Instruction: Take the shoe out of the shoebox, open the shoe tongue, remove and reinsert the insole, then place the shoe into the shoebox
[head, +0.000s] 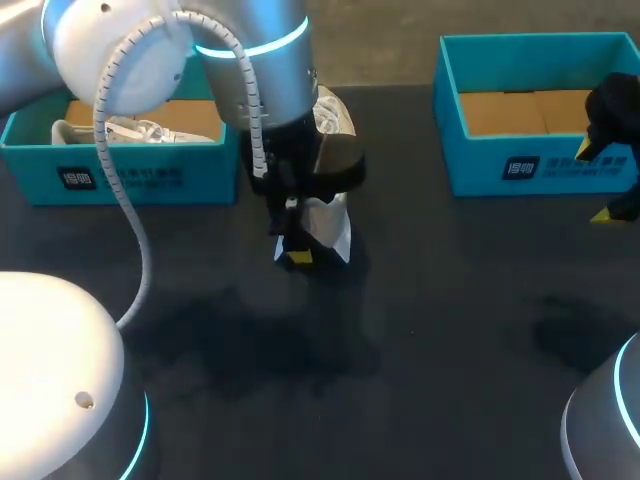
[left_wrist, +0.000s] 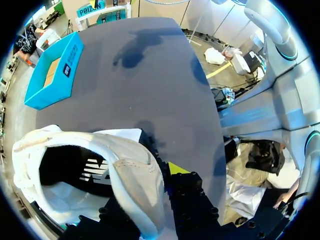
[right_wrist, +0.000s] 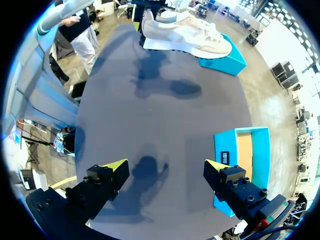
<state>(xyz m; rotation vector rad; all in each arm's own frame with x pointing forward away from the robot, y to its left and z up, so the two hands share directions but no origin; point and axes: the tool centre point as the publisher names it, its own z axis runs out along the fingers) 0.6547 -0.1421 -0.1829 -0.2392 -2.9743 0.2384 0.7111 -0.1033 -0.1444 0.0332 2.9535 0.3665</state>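
Observation:
A white shoe (head: 331, 225) hangs well above the dark table, heel toward me and toe toward the back. My left gripper (head: 297, 256) is shut on its heel collar. In the left wrist view the heel (left_wrist: 132, 172) sits between the fingers; one yellow tip (left_wrist: 175, 167) shows and the other is hidden behind the shoe. The right wrist view shows the shoe (right_wrist: 185, 32) side-on with its shadow beneath. My right gripper (right_wrist: 166, 167) is open and empty over the table's right side, next to the right-hand blue shoebox (head: 540, 160). That shoebox holds nothing but its cardboard floor.
A second blue shoebox (head: 120, 175) stands at the back left with a white laced shoe (head: 140, 130) inside. Dark tabletop (head: 420, 330) lies open between the boxes and the front edge. My left arm's wrist covers the middle of the held shoe.

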